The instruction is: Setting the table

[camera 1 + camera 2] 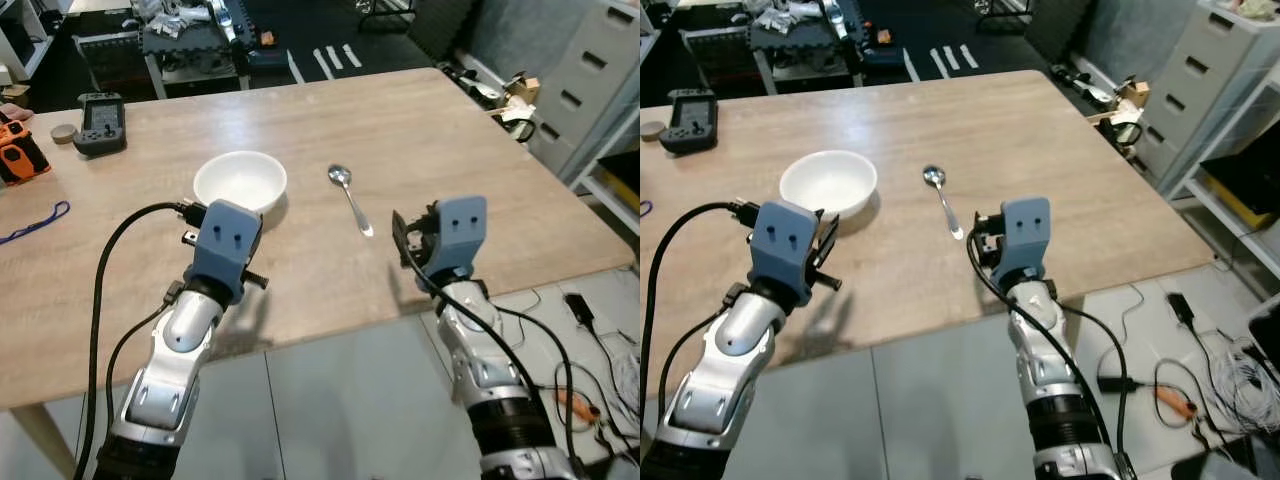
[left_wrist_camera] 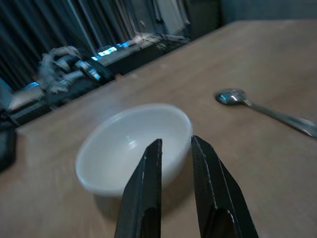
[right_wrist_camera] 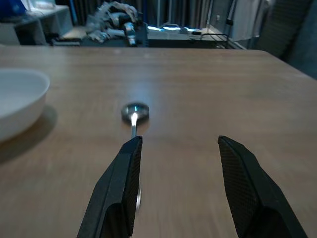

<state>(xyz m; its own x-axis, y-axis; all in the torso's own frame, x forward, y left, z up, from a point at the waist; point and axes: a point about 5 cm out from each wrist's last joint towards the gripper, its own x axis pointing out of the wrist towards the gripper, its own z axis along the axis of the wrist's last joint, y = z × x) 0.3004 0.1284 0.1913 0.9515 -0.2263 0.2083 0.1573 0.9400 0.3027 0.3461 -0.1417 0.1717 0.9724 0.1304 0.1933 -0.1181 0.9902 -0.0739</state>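
Observation:
A white bowl (image 1: 240,180) sits empty on the wooden table (image 1: 450,130), left of centre. A metal spoon (image 1: 350,200) lies to its right, bowl end away from me. My left gripper (image 2: 176,141) hovers just on the near side of the white bowl (image 2: 133,144), its fingers a narrow gap apart with nothing between them. My right gripper (image 3: 179,140) hangs low over the table's near edge, open wide and empty. It points along the spoon (image 3: 133,113), whose handle end lies by the left finger (image 3: 124,178).
A dark handheld device (image 1: 100,122), an orange tool (image 1: 18,150) and a blue cord (image 1: 35,222) lie at the table's far left. Grey drawers (image 1: 590,80) stand to the right, and cables (image 1: 590,400) lie on the floor.

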